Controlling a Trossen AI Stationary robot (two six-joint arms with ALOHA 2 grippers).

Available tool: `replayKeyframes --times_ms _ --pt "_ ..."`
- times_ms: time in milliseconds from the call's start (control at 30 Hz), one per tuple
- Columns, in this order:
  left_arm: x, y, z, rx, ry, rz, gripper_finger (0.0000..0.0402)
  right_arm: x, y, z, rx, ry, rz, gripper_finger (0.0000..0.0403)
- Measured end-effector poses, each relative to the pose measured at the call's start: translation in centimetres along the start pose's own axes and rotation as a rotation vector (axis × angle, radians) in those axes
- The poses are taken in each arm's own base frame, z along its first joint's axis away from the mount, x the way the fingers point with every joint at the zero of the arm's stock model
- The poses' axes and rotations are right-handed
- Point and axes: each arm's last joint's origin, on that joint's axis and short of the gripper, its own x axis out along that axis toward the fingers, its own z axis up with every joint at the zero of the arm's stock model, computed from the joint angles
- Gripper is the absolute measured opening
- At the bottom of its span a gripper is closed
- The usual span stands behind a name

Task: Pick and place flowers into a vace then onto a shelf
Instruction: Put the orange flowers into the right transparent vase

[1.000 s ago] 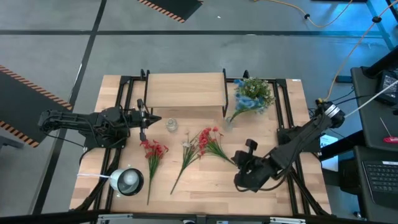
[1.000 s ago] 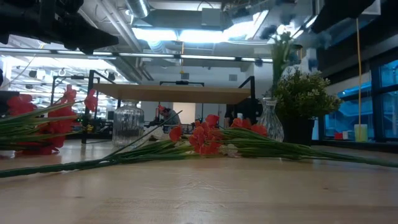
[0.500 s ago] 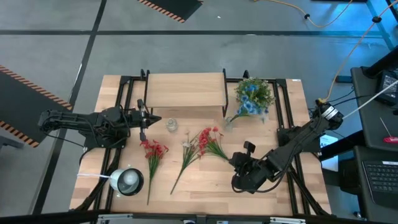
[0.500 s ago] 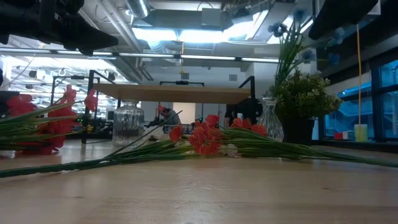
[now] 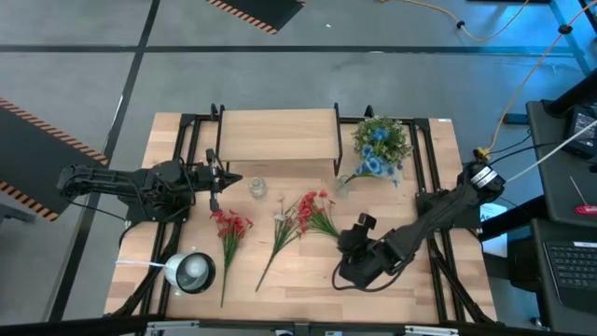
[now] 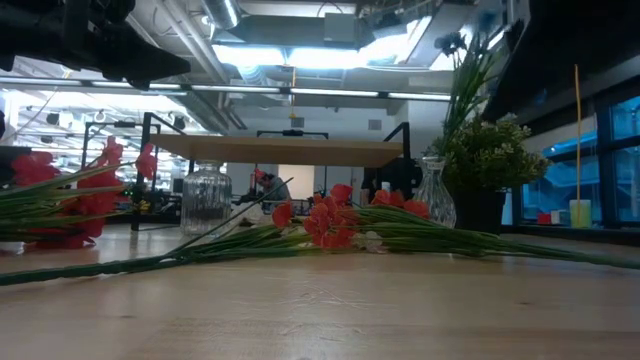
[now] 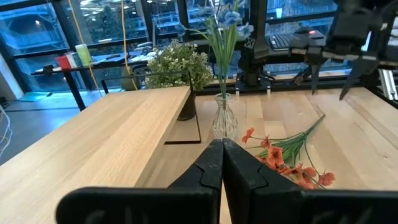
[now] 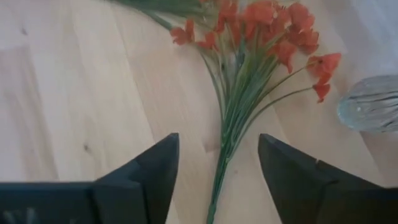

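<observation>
High view: the right gripper (image 5: pixel 350 245) hangs over the wooden table (image 5: pixel 308 271), near the stem end of a red flower sprig with thin green stems (image 5: pixel 315 213). Its two dark fingers are wide apart and hold nothing. The blue flower sprig (image 5: pixel 371 159) stands in the small clear glass vase (image 5: pixel 342 183), beside the low light-wood shelf on black legs (image 5: pixel 278 135). Another red sprig (image 5: pixel 229 227) and a whitish sprig (image 5: pixel 283 217) lie flat. The left gripper (image 5: pixel 224 177) waits by a glass jar (image 5: pixel 256 188), fingers pressed together. The stems are thin and lie flat, so the fingers could slip off or grab two sprigs together.
</observation>
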Motion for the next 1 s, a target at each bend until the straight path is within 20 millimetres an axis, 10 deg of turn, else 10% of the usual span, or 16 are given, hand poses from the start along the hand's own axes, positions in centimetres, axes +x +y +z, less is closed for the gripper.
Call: replayKeyframes --times_ms 1000 --pt "0.0 0.0 -0.2 -0.048 0.021 -0.002 0.0004 7.0 -1.4 -2.4 0.16 0.131 -0.027 0.0254"
